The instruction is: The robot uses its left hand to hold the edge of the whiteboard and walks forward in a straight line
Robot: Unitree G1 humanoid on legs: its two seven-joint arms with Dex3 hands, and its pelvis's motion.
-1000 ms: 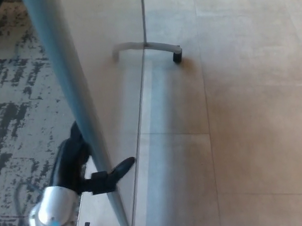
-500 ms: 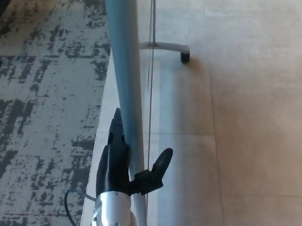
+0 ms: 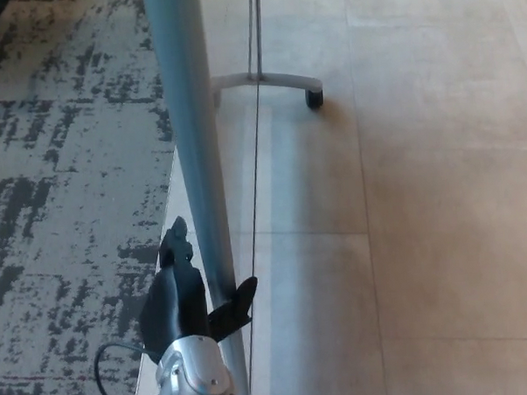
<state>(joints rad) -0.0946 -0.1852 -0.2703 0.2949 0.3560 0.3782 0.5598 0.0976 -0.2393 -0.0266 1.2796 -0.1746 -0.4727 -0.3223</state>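
At the bottom of the view, slightly left of centre, the robot's black left hand [image 3: 191, 297] is still partly open around the grey upright edge of the whiteboard [image 3: 191, 148]. Its fingers [image 3: 175, 245] are laid on the left side and its thumb [image 3: 243, 299] on the right. The whiteboard is seen edge-on, running up to the top of the picture. Beyond, its curved silver foot [image 3: 271, 78] with a black caster [image 3: 312, 97] is set on beige floor tiles [image 3: 438, 199]. Mottled grey carpet [image 3: 61, 171] is seen to the left.

Upright whiteboard [image 3: 189, 139], grey-framed edge, seemingly on a castered foot.
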